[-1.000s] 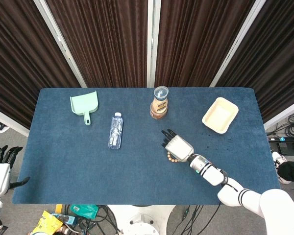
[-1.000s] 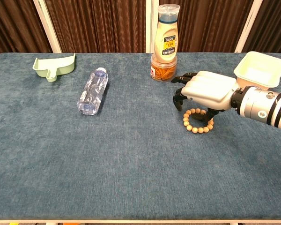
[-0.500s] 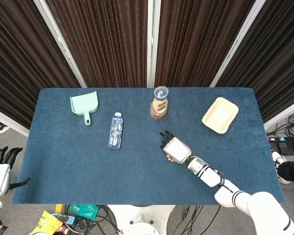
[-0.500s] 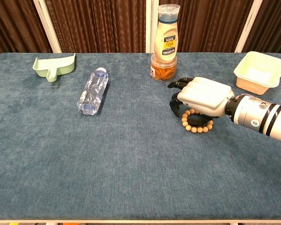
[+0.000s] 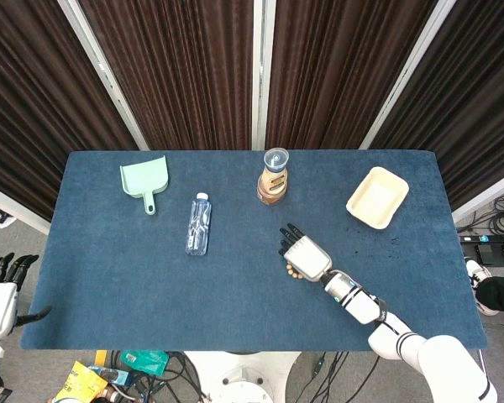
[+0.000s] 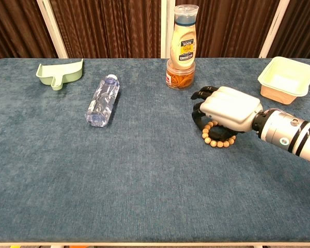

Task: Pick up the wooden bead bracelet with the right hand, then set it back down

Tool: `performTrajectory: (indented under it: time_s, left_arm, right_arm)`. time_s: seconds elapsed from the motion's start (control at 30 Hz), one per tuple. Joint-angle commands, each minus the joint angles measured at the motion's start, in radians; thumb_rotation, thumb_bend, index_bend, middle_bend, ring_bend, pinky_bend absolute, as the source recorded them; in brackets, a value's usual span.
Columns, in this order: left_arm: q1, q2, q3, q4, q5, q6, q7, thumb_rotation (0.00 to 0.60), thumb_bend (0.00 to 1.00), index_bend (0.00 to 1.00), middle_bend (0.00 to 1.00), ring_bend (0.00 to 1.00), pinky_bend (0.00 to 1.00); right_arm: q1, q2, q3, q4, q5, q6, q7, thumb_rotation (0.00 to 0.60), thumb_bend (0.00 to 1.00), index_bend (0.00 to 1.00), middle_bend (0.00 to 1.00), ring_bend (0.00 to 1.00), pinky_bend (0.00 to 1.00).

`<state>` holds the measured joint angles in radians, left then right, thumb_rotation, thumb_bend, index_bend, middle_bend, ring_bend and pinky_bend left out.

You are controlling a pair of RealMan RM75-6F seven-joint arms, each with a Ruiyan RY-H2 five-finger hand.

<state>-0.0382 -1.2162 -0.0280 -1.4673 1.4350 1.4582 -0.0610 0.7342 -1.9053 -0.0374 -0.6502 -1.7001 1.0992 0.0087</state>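
Although the dark fingertips point(image 6: 199, 109) of the white right hand point(image 6: 228, 109) curl down over the ring of light wooden beads, the bracelet point(image 6: 217, 137), I cannot tell whether they have closed on it or merely rest above it; the palm hides most of the loop in the head view. The bracelet lies flat on the blue cloth-covered table point(image 6: 144, 181), directly under that hand. It is probably light and limp, its beads hard and smooth on a cord, so it would likely sag and roll; hooking a finger under the near arc or pinching a few beads against the thumb looks surest.

Taking the bracelet as the landmark: the upright cream sauce bottle with blue cap point(image 6: 182, 46) stands just beyond it, nearest thing to knock. The shallow cream tray point(image 6: 286, 77) sits beyond and to its right, the clear plastic water bottle point(image 6: 103, 99) lies well to its left, and the pale green dustpan point(image 6: 60, 73) farther left still. The left hand point(image 5: 2, 294) hangs off the table's edge, far left, fingers loosely apart, empty. Nothing blocks a straight lift.
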Motion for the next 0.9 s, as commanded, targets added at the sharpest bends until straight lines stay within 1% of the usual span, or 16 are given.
performTrajectory:
  time_s: [0.03,0.13,0.27,0.43,0.5,0.67,0.73,0.8,0.9]
  left_arm:
    - [0.001,0.0,0.0,0.002,0.001,0.001,-0.003,0.6,0.0,0.15,0.13,0.0,0.0]
    - [-0.001,0.0,0.0,0.002,0.003,-0.002,-0.007,0.6,0.0,0.15,0.13,0.0,0.0]
    - [-0.007,0.003,-0.001,0.003,0.013,-0.004,-0.011,0.6,0.0,0.15,0.13,0.0,0.0]
    - [-0.017,0.013,-0.006,-0.01,0.024,-0.005,-0.008,0.6,0.0,0.15,0.13,0.0,0.0]
    - [-0.022,0.019,-0.007,-0.017,0.028,-0.008,-0.004,0.6,0.0,0.15,0.13,0.0,0.0]
    - [-0.031,0.029,-0.007,-0.028,0.039,-0.011,0.0,0.6,0.0,0.15,0.13,0.0,0.0]
    - [-0.033,0.03,-0.005,-0.031,0.043,-0.011,0.001,0.6,0.0,0.15,0.13,0.0,0.0]
    - [-0.033,0.031,-0.003,-0.031,0.046,-0.011,-0.001,0.6,0.0,0.15,0.13,0.0,0.0]
    - [-0.032,0.035,-0.001,-0.035,0.045,-0.012,-0.003,0.6,0.0,0.15,0.13,0.0,0.0]
  right_arm:
    - [-0.018,0.033,0.037,-0.039,0.034,0.048,0.051,0.6,0.41,0.69,0.39,0.12,0.13]
    - [-0.035,0.09,0.081,-0.108,0.077,0.087,0.124,0.6,0.42,0.69,0.39,0.13,0.13]
    - [-0.063,0.179,0.145,-0.227,0.144,0.123,0.255,0.6,0.43,0.69,0.41,0.14,0.13]
    - [-0.105,0.255,0.195,-0.353,0.204,0.156,0.415,0.6,0.45,0.69,0.41,0.15,0.13]
    - [-0.119,0.275,0.206,-0.381,0.215,0.167,0.473,0.6,0.45,0.68,0.42,0.15,0.13]
    - [-0.14,0.291,0.218,-0.404,0.226,0.185,0.596,0.6,0.48,0.66,0.43,0.16,0.13]
    - [-0.143,0.294,0.218,-0.412,0.228,0.176,0.65,0.6,0.52,0.66,0.44,0.17,0.13]
    - [-0.143,0.297,0.218,-0.422,0.233,0.16,0.697,0.6,0.59,0.66,0.46,0.18,0.13]
    - [-0.138,0.304,0.222,-0.437,0.235,0.138,0.773,0.6,0.64,0.66,0.48,0.19,0.13]
